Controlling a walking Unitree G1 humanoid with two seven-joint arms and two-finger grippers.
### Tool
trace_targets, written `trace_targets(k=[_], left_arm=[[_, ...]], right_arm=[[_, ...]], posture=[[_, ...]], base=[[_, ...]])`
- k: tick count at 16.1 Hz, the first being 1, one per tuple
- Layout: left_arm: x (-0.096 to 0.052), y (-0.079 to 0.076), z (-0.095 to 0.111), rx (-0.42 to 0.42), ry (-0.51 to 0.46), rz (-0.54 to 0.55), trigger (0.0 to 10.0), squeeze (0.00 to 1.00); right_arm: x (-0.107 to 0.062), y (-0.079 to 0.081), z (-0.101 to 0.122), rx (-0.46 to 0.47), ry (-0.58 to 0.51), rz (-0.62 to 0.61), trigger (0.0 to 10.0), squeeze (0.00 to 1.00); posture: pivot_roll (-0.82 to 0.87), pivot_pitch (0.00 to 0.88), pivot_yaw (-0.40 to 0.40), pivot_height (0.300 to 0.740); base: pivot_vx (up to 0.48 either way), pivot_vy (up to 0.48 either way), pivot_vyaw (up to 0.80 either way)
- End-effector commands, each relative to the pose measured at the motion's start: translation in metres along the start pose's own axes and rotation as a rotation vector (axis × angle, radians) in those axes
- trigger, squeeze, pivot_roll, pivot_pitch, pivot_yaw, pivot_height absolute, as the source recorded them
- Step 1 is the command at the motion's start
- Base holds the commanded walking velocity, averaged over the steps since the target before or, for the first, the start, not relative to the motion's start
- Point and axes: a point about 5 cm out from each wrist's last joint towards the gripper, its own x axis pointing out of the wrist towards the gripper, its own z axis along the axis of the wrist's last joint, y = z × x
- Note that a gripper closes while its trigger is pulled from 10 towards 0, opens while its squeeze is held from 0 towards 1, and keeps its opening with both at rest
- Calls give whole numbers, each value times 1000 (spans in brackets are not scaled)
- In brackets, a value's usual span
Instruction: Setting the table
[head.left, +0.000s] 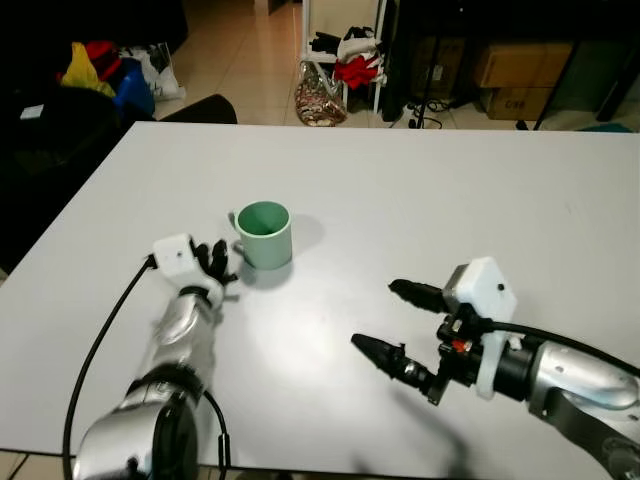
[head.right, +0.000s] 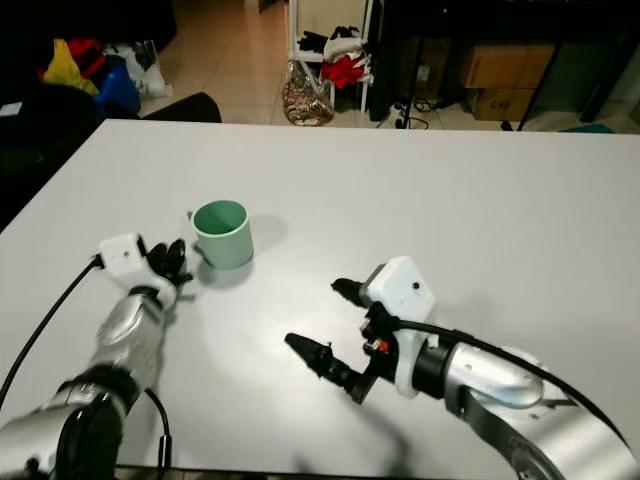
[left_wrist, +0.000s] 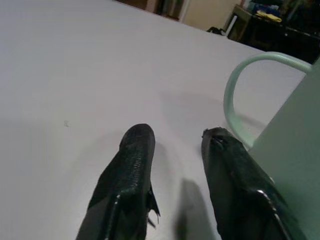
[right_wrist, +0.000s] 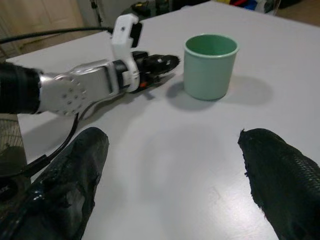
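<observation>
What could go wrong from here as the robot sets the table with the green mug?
1. The left gripper hovers low over the white table beside the green mug, fingers by its handle and around nothing; a push forward could slide or tip the mug.
2. The right gripper hangs open over bare table, apart from the mug, so it may not steady it in time.

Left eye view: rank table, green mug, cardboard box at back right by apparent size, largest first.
1. White table, by far the largest.
2. Cardboard box and green mug: look about alike. The box stands much farther from the camera, so I won't rank them.
</observation>
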Motion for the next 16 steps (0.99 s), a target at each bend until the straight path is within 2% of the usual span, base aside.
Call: trace_targets(k=[1, 3, 5, 8, 9, 10, 11, 13, 14, 15, 16], left_arm=[[-3, 6, 2, 46, -12, -22, 10000, 1000], [-9, 15, 5, 119, -49, -43, 10000, 1000], [-11, 13, 10, 179, -67, -100, 10000, 1000], [-23, -13, 38, 257, -176, -285, 10000, 1000], [-26, -16, 42, 257, -187, -300, 10000, 1000], [-36, -23, 54, 263, -202, -336, 10000, 871], [-47, -27, 71, 264, -210, -350, 10000, 651], [-59, -26, 84, 286, -227, -341, 10000, 510], [-69, -24, 90, 301, -244, -313, 10000, 510], [-78, -25, 87, 311, -212, -284, 10000, 510], [-86, -32, 85, 302, -181, -296, 10000, 510]], right_arm=[[-1, -3, 0, 2, -10, 3, 10000, 0], [3, -7, -5, 13, -32, -45, 10000, 0], [7, -9, -12, 41, -47, -81, 10000, 0], [17, -15, -12, 122, -126, -246, 10000, 0], [18, -15, -11, 128, -140, -261, 10000, 0], [20, -14, -7, 130, -167, -306, 10000, 0], [19, -14, 4, 118, -203, -347, 10000, 0], [16, -17, 8, 109, -218, -401, 10000, 0], [13, -21, 3, 148, -230, -467, 10000, 0], [12, -24, -7, 181, -209, -538, 10000, 0], [11, -21, -7, 204, -220, -564, 10000, 0]], posture=[[-122, 0, 119, 740], [-100, 0, 157, 740], [-81, 0, 183, 740], [-61, 0, 187, 740], [-59, 0, 186, 740], [-51, 0, 181, 740], [-34, 0, 166, 740], [-2, 0, 141, 740], [13, 0, 131, 740], [43, 0, 110, 740], [52, 0, 101, 740]], base=[[0, 0, 0], [0, 0, 0], [0, 0, 0], [0, 0, 0], [0, 0, 0], [0, 0, 0], [0, 0, 0], [0, 0, 0], [0, 0, 0], [0, 0, 0], [0, 0, 0]])
